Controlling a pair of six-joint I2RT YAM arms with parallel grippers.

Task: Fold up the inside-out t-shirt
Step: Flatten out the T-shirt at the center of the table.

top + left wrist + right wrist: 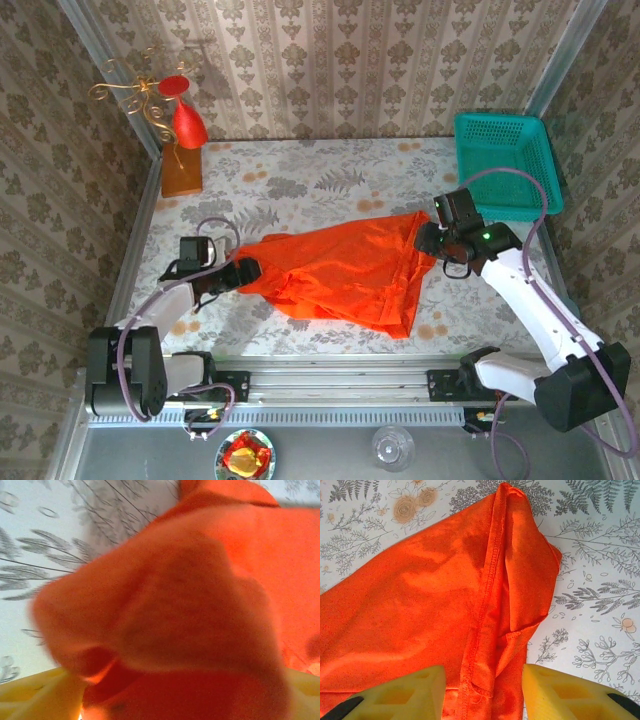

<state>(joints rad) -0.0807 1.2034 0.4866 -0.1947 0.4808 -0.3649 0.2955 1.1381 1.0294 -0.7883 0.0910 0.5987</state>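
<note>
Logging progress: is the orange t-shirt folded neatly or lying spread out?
Not folded: the t-shirt lies loosely spread and rumpled on the table, with uneven edges.

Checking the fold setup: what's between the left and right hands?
The orange t-shirt spans the stretch from left hand to right hand, per the top view.

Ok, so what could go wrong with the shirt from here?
1. The left gripper is open with the t-shirt bunched between its fingers; pulling away could snag and drag the cloth.
2. The right gripper hovers well above a doubled seam at the shirt's corner; closing there would catch no cloth.
3. The shirt lies wrinkled and skewed, so a fold now would likely come out uneven.
</note>
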